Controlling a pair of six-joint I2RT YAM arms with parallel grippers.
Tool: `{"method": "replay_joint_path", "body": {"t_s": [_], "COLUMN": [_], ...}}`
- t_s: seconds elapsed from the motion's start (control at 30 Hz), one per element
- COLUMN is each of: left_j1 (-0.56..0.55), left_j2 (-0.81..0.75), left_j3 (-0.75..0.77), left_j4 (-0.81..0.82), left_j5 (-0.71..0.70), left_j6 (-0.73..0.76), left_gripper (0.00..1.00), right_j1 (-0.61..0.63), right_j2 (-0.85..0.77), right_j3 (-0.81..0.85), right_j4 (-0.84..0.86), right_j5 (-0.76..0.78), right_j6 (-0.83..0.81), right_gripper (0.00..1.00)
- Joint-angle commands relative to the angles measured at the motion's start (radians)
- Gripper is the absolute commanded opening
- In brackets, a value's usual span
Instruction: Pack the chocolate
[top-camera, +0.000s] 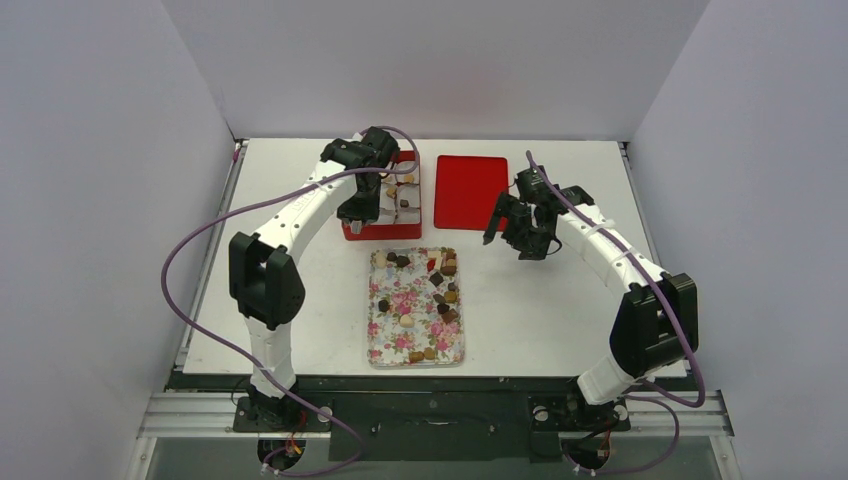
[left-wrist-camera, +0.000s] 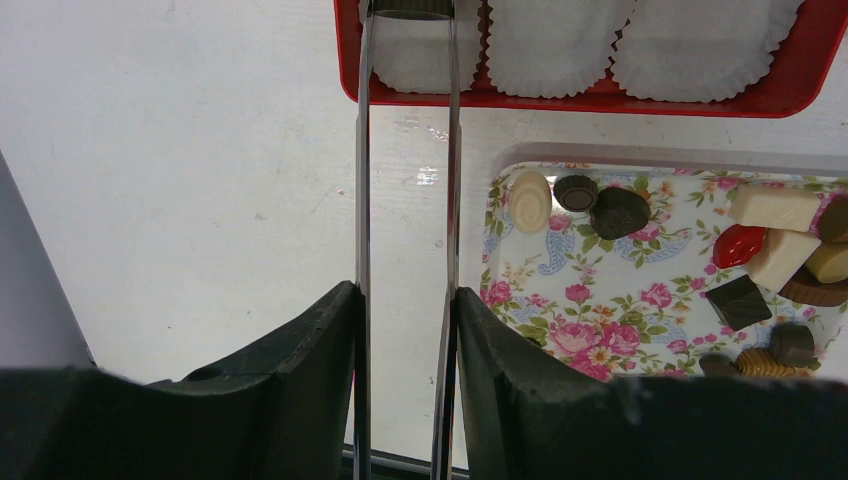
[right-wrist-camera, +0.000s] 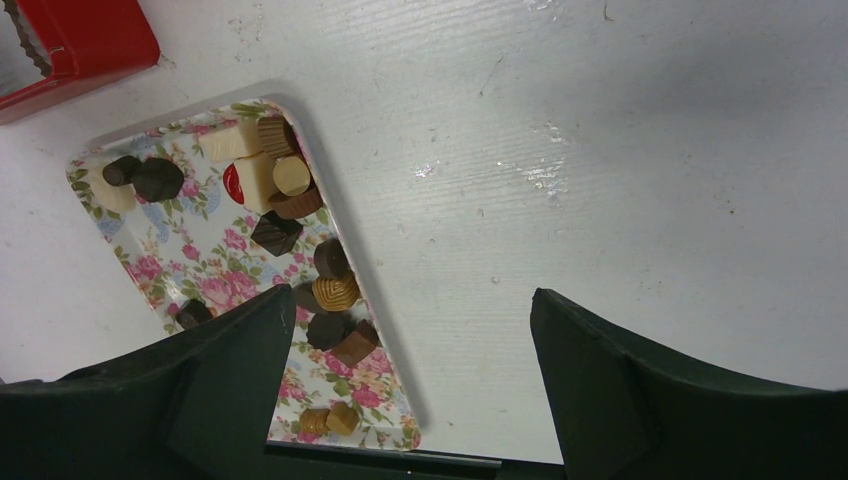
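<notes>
The chocolate (top-camera: 440, 285) lies as several small brown, tan, cream and red pieces on a floral tray (top-camera: 385, 340) at the table's middle. It also shows in the left wrist view (left-wrist-camera: 775, 250) and the right wrist view (right-wrist-camera: 290, 200). My left gripper (top-camera: 360, 210) (left-wrist-camera: 405, 295) is shut on metal tongs (left-wrist-camera: 362, 200), whose tips reach over a white paper cup (left-wrist-camera: 550, 45) in the red box (top-camera: 380, 234). A dark bit sits between the tips; I cannot tell what it is. My right gripper (top-camera: 510, 232) (right-wrist-camera: 412, 300) is open and empty, above bare table right of the tray.
A flat red lid (top-camera: 470, 190) lies right of the red box, behind my right gripper. The box holds a few chocolates (top-camera: 405, 202) in cups. The box's near rim (left-wrist-camera: 600, 100) sits just beyond the tray's far edge (left-wrist-camera: 600, 160). White walls enclose the table.
</notes>
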Motion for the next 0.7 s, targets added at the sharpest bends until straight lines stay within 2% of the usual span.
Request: {"method": "replay_joint_path", "body": {"t_s": [0.0,0.67], "left_j1": [0.007,0.006], "left_j2": [-0.028,-0.069], "left_j3": [0.034,0.024], "left_j4": [-0.009,-0.014], "left_j5": [-0.028,-0.036], "left_j6": [0.001,-0.001], "left_gripper": [0.35,0.4], "right_j1": [-0.008,-0.009], "right_j2": [0.001,-0.03], "right_j3": [0.036,0.026], "right_j4": [0.017,0.02], "right_j5": [0.003,0.008], "right_j6": [-0.01,-0.011], "right_gripper": [0.83,0.83]}}
